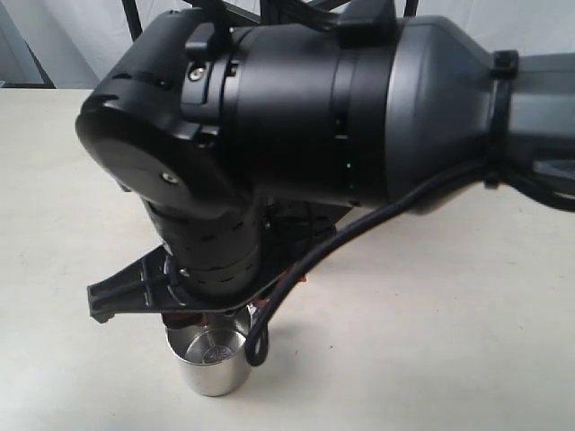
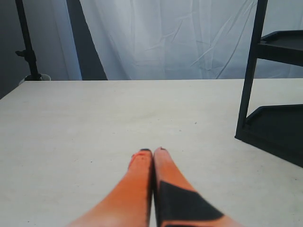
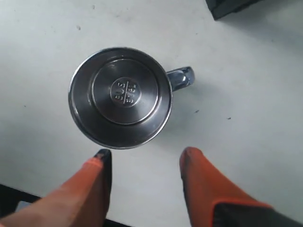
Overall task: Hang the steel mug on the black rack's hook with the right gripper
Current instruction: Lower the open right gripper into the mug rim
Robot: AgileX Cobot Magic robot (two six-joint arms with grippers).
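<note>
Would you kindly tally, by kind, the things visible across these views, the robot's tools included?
Steel mug: 1
Black rack: 1
Robot tools: 2, the left tool with fingers together, the right tool spread above the mug
Table: 1
Total: 5

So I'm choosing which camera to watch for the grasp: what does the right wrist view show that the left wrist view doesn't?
Only the right wrist view shows the steel mug, seen from above, standing upright on the table with its handle sticking out, and the open right gripper above it, not touching it. Only the left wrist view shows the shut left gripper, a white curtain and the black rack's post and shelves. Both show the pale tabletop; a dark corner in the right wrist view may be the rack.
</note>
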